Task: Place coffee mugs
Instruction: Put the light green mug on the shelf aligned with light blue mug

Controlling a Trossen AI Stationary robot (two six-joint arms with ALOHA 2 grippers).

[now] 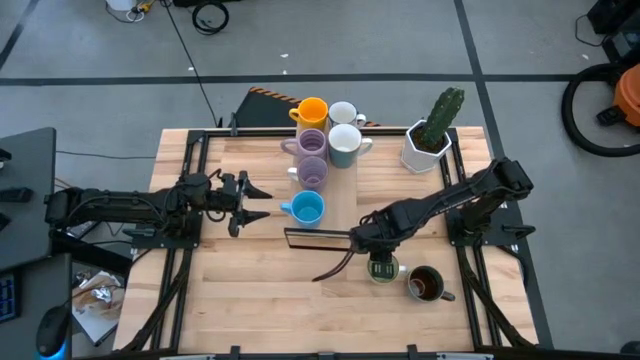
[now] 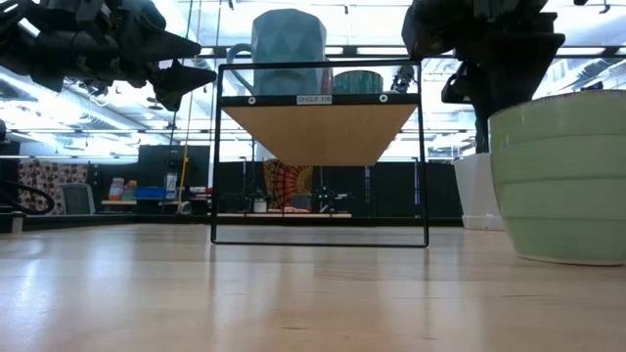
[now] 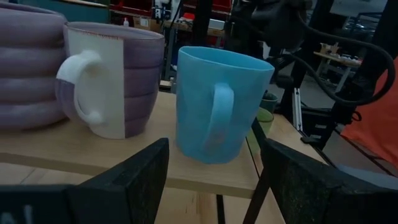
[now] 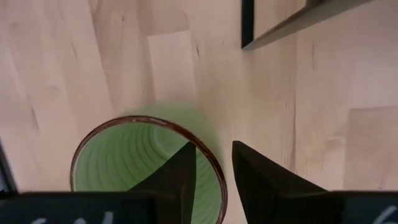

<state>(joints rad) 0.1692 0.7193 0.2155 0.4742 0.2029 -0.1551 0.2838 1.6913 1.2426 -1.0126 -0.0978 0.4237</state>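
Observation:
Six mugs stand on the raised wooden shelf point(image 1: 341, 195): orange point(image 1: 312, 110), two white point(image 1: 344, 142), two purple point(image 1: 312, 172) and blue point(image 1: 305, 208) nearest the front. The green mug point(image 1: 383, 268) and the dark brown mug point(image 1: 425, 284) stand upright on the table. My left gripper point(image 1: 255, 201) is open, level with the blue mug point(image 3: 217, 102) and just left of it. My right gripper point(image 4: 213, 148) points down over the green mug point(image 4: 146, 168). It is open a little, one finger inside the rim and one outside, with a gap showing on both sides.
A white faceted pot with a cactus point(image 1: 430, 138) stands at the table's far right. The shelf's black frame point(image 2: 423, 156) stands between the two arms. A dark cable point(image 1: 335, 268) trails from the right arm across bare wood near the table's front.

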